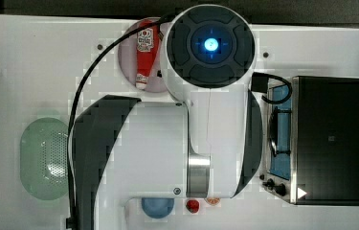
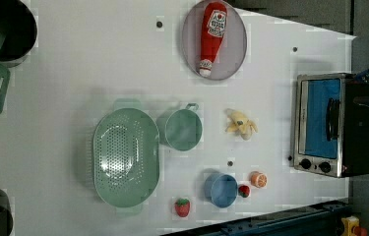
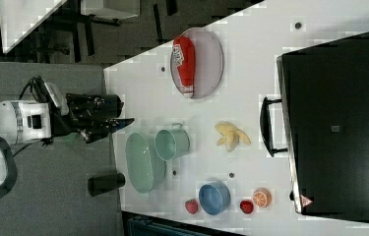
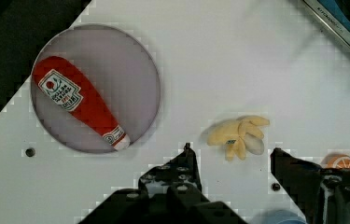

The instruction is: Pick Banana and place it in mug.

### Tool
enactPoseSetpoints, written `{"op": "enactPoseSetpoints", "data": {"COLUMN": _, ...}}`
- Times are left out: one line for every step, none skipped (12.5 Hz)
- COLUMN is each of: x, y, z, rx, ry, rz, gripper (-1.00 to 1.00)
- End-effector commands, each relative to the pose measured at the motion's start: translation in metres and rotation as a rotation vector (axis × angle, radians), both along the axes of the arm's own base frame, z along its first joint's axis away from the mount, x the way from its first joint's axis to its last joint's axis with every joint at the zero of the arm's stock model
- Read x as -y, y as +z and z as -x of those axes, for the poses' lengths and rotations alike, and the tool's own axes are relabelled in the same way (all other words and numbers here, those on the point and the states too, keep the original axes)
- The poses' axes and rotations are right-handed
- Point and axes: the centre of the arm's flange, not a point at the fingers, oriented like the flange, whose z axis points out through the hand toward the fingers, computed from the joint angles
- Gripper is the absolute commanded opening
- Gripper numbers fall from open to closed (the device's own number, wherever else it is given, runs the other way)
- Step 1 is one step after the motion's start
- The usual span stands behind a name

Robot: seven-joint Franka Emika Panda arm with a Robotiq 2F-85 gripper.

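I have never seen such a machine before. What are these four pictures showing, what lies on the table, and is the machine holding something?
The machine is one white robot arm with a two-fingered gripper. Three cameras stand off the arm. The top view looks down on the arm itself, which covers much of the white table. The left view and the right view show the table more fully. The wrist view comes from a camera on the arm's wrist, looking past the gripper.

On the table lie a toy banana, a pale green mug, a green strainer, a ketchup bottle on a grey plate, a blue cup, strawberries, an orange slice and a small toaster oven.

The gripper is open and holds nothing. In the right view it is high above the table.
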Motion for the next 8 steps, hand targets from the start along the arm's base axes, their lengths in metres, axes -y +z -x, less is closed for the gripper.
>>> {"op": "enactPoseSetpoints", "data": {"x": 0.026, "y": 0.067, "z": 0.139, "rx": -0.060, "ry": 0.059, "rz": -0.033, "gripper": 0.56}}
{"op": "enactPoseSetpoints", "data": {"x": 0.026, "y": 0.060, "z": 0.139, "rx": -0.074, "ry": 0.059, "rz": -0.034, "gripper": 0.93}}
{"op": "enactPoseSetpoints", "data": {"x": 0.026, "y": 0.048, "z": 0.136, "rx": -0.097, "ry": 0.059, "rz": -0.035, "gripper": 1.00}}
{"op": "enactPoseSetpoints", "data": {"x": 0.025, "y": 0.035, "z": 0.132, "rx": -0.108, "ry": 0.060, "rz": -0.035, "gripper": 1.00}}
{"op": "enactPoseSetpoints", "data": {"x": 0.025, "y": 0.017, "z": 0.122, "rx": -0.103, "ry": 0.060, "rz": -0.034, "gripper": 1.00}}
{"op": "enactPoseSetpoints", "data": {"x": 0.025, "y": -0.003, "z": 0.112, "rx": -0.092, "ry": 0.060, "rz": -0.032, "gripper": 1.00}}
{"op": "enactPoseSetpoints", "data": {"x": 0.025, "y": -0.027, "z": 0.103, "rx": -0.086, "ry": 0.063, "rz": -0.030, "gripper": 1.00}}
{"op": "enactPoseSetpoints", "data": {"x": 0.025, "y": -0.049, "z": 0.097, "rx": -0.087, "ry": 0.070, "rz": -0.028, "gripper": 1.00}}
